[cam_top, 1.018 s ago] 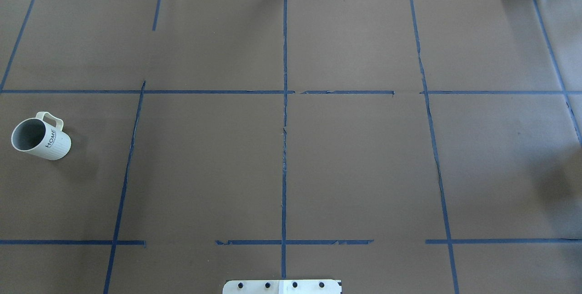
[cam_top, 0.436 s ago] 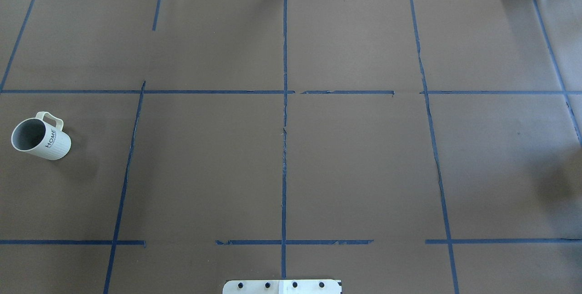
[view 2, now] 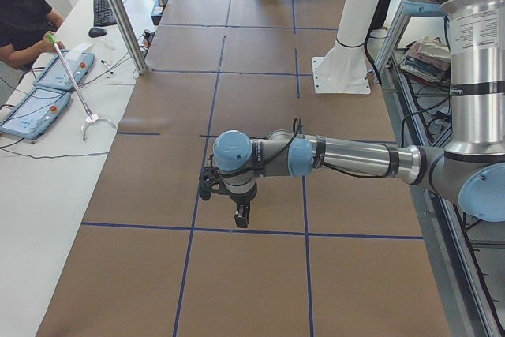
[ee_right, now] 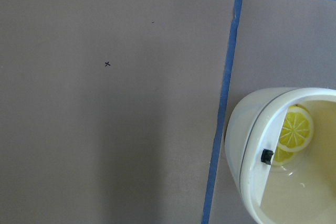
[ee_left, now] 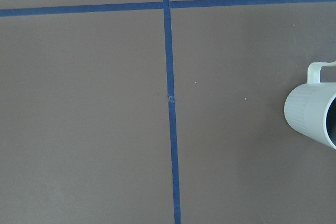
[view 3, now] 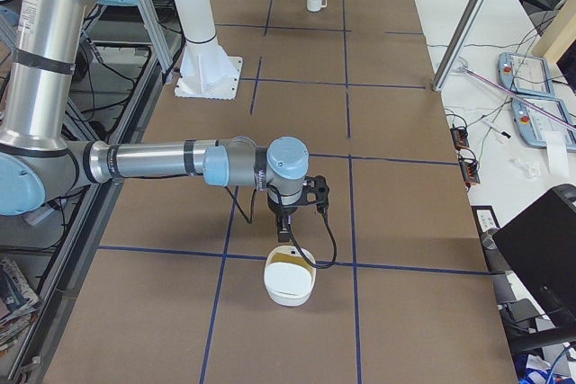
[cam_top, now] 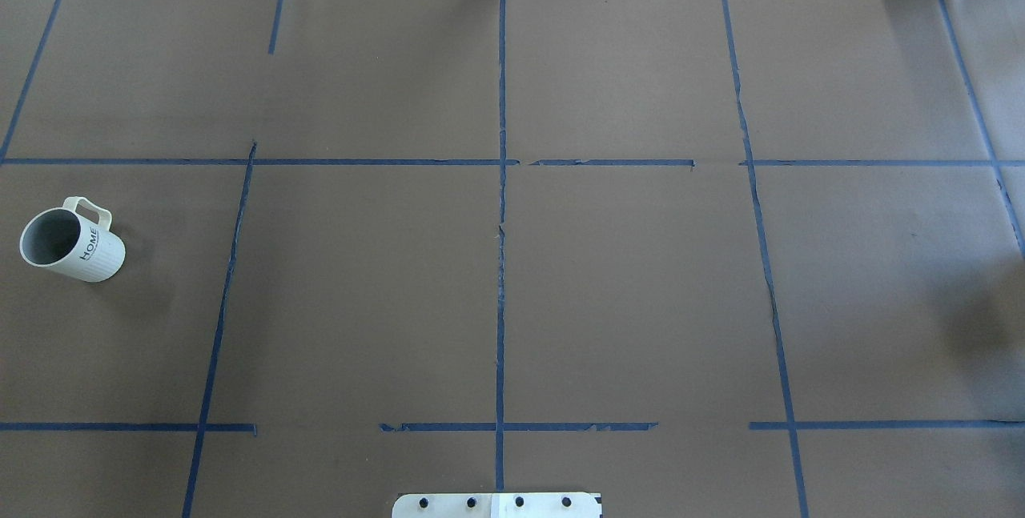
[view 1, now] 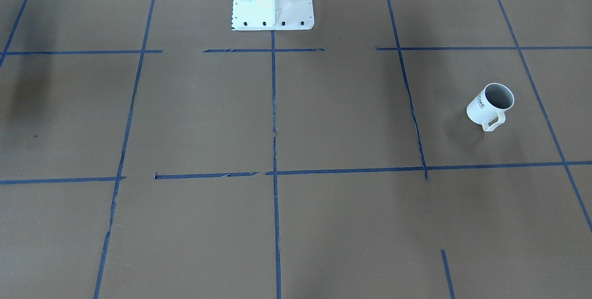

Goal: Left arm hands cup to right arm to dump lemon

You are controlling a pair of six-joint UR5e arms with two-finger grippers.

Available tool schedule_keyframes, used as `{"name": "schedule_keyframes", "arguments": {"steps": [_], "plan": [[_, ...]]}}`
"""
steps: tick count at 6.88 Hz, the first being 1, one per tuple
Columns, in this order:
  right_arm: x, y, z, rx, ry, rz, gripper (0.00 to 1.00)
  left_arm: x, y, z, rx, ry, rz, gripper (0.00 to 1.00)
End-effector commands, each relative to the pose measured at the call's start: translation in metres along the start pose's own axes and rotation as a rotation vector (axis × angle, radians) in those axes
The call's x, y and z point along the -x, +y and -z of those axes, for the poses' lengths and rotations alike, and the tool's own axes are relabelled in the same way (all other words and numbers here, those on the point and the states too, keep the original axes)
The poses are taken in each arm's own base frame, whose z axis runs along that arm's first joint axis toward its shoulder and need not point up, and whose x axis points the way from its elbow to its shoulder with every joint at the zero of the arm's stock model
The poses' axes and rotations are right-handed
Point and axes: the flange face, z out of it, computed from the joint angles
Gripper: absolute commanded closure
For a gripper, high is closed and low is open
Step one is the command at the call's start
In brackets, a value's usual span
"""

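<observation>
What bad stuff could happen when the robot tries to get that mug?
The cream-white ribbed mug with a loop handle sits at the very edge of the left wrist view, so the left gripper may come down off-centre and tip it.
The right gripper hangs far off by a white tub, so a long carry could shake the mug loose.

Left arm (view 2: 355,159) and right arm (view 3: 153,161) each stretch out level
</observation>
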Motion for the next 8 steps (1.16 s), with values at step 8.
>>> {"name": "schedule_keyframes", "arguments": {"steps": [8], "plan": [[-0.0004, 0.0000, 0.0003, -0.001, 0.000, 0.002, 0.00, 0.0002, -0.0011, -0.0005, -0.001, -0.005, 0.000, 0.00]]}}
